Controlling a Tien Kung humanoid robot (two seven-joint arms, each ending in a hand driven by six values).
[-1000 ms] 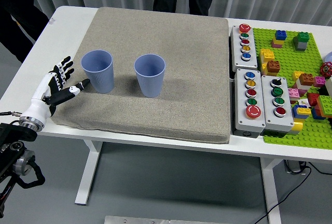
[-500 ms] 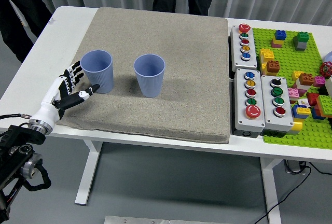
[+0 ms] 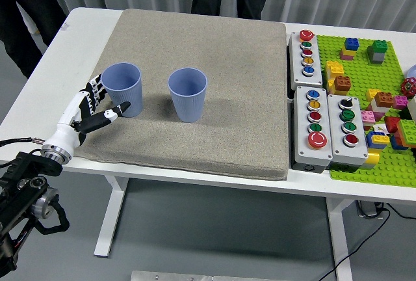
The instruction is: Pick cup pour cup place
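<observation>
Left hand (image 3: 96,107) open beside the nearer blue cup (image 3: 122,89), not gripping it.

The hand reaches in over the edge of the grey mat (image 3: 221,66), its fingers spread around the cup's left side and its thumb stretched toward the cup's base; whether any fingertip touches the wall cannot be told. That cup stands upright just right of the hand. A second blue cup (image 3: 188,93), also upright, stands farther right of the hand, apart from the first. Well beyond to the right lie button boxes (image 3: 322,128) and a green brick baseplate (image 3: 364,66).
</observation>
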